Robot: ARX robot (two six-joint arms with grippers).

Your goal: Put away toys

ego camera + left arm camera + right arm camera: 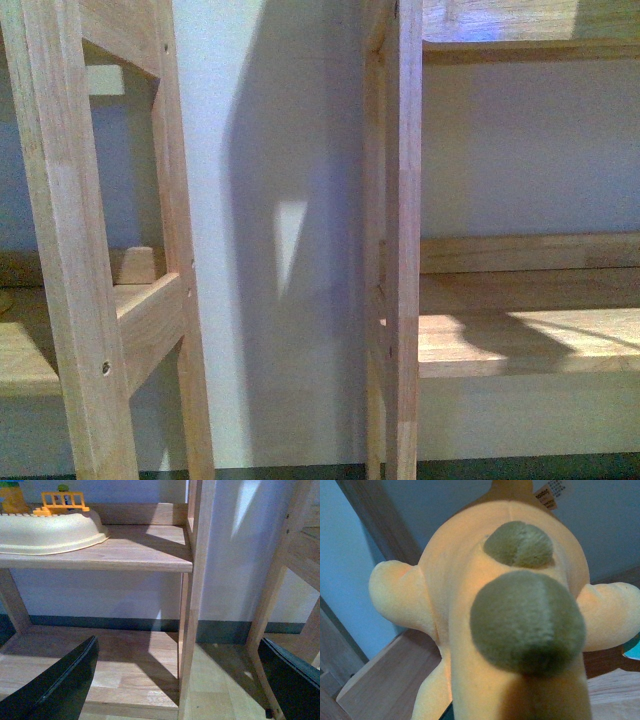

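Note:
A yellow-orange plush animal (470, 595) fills the right wrist view, very close to the camera. It has two olive-brown patches and a white tag (551, 492) at its far end. My right gripper is shut on it, and its fingers are hidden under the plush. In the left wrist view my left gripper (177, 647) stands open, its black fingers (65, 685) wide apart with nothing between them. It faces the corner post of a wooden shelf unit (192, 605). Neither arm shows in the front view.
Two wooden shelf units (405, 240) (70, 250) stand against a white wall (270, 200) with a gap between them. A cream tub (50, 532) and an orange toy fence (62, 501) sit on the upper shelf (140, 555). Below are the lower shelf (100, 665) and the wood floor (225, 680).

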